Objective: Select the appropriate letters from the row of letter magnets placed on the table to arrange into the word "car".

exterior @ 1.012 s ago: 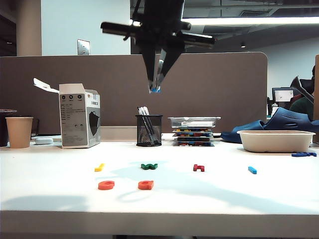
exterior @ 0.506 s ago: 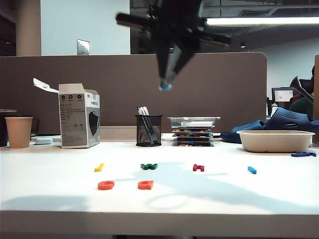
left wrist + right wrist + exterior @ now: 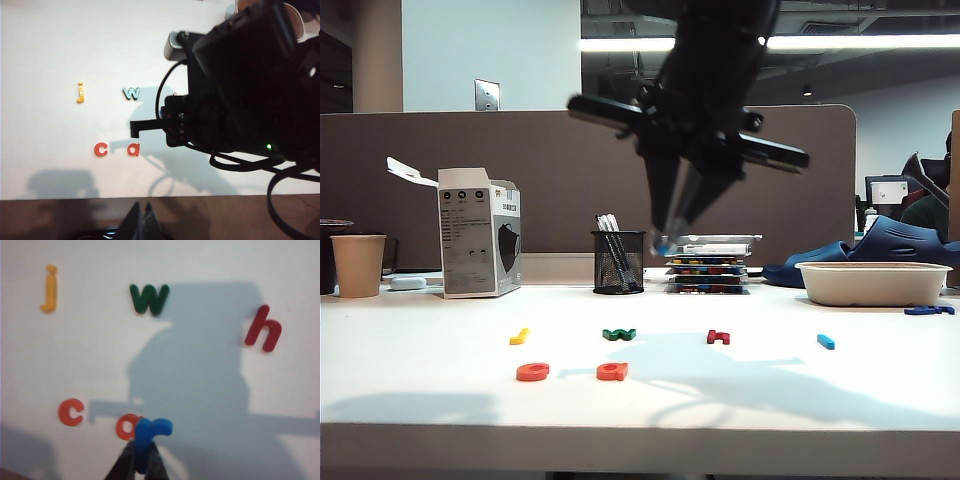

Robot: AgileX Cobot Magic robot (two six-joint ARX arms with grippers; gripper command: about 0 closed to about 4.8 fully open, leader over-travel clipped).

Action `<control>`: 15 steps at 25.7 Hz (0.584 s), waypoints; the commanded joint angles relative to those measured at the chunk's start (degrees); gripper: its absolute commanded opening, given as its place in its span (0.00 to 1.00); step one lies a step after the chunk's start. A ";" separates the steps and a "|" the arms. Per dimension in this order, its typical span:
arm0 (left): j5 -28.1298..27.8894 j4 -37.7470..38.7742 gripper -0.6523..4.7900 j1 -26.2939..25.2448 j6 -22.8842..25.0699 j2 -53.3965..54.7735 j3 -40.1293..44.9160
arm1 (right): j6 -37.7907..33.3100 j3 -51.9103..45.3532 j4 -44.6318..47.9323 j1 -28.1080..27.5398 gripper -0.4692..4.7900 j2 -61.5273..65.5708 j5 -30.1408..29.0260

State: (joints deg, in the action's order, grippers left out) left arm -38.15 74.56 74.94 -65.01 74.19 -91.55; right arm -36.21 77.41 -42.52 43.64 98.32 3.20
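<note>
My right gripper (image 3: 665, 243) hangs above the table (image 3: 740, 400), shut on the blue "r" (image 3: 150, 435), whose hook sticks out past the fingertips. The exterior view shows it above and just right of the orange-red "a" (image 3: 612, 371), with the orange-red "c" (image 3: 532, 372) to that letter's left. Behind them lie a yellow "j" (image 3: 519, 336), green "w" (image 3: 619, 334), dark red "h" (image 3: 718, 337) and a blue bar (image 3: 826, 341). My left gripper (image 3: 141, 210) is shut and empty, off the table's front edge, high up and well away from "c" (image 3: 101, 149) and "a" (image 3: 133, 149).
Along the back stand a paper cup (image 3: 358, 264), a grey box (image 3: 478, 232), a mesh pen holder (image 3: 619, 262), stacked clear trays (image 3: 708, 262) and a white bowl (image 3: 873, 283). Blue slippers (image 3: 860, 250) lie behind the bowl. The right arm (image 3: 240, 85) fills much of the left wrist view.
My right gripper has carried the blue "r" to the right and down, closer to the table. The letters on the table have not moved.
</note>
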 commanded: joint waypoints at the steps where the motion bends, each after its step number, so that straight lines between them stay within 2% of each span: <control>1: -0.46 -0.11 0.11 -0.02 0.04 -0.13 -0.22 | -0.87 -1.73 1.31 -0.07 0.08 -0.28 -0.37; 5: -0.46 -0.11 0.11 -0.02 0.04 -0.13 -0.22 | -0.85 -4.50 3.69 -0.74 0.08 -0.28 -3.21; 15: -0.46 -0.11 0.11 -0.02 0.04 -0.13 -0.22 | -0.83 -10.51 7.72 -0.76 0.08 -0.15 -4.11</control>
State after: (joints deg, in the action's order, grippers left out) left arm -38.17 74.56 74.94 -65.01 74.19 -91.55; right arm -36.84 67.26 -36.47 42.83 98.32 -0.23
